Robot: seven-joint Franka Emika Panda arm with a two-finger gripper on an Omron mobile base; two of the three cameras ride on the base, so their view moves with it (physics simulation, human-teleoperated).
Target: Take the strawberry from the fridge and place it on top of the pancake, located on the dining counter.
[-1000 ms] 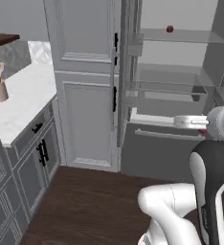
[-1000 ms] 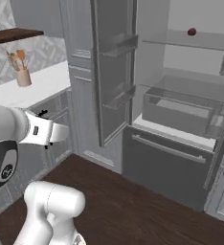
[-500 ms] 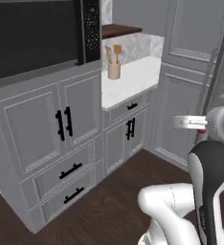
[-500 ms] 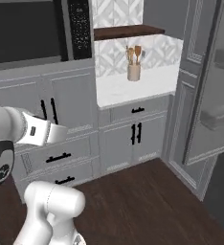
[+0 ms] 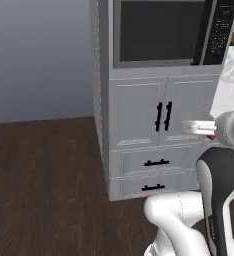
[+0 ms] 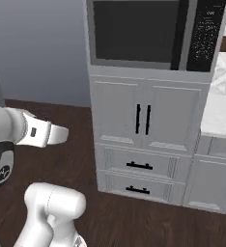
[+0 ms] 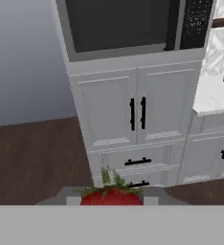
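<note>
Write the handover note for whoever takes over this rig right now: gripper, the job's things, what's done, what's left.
Gripper: shut on the strawberry, whose red top and green leaves show at the bottom of the hand view.
Facing: a tall pale grey cabinet with a built-in microwave, double doors and two drawers, on a dark wood floor.
Done: strawberry picked and carried.
Left: drive to the dining counter, find the pancake, set the strawberry on top, release.

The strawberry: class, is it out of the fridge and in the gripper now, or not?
Out, carried. The hand view shows the strawberry at the gripper, facing panelled cabinets and a microwave.
</note>
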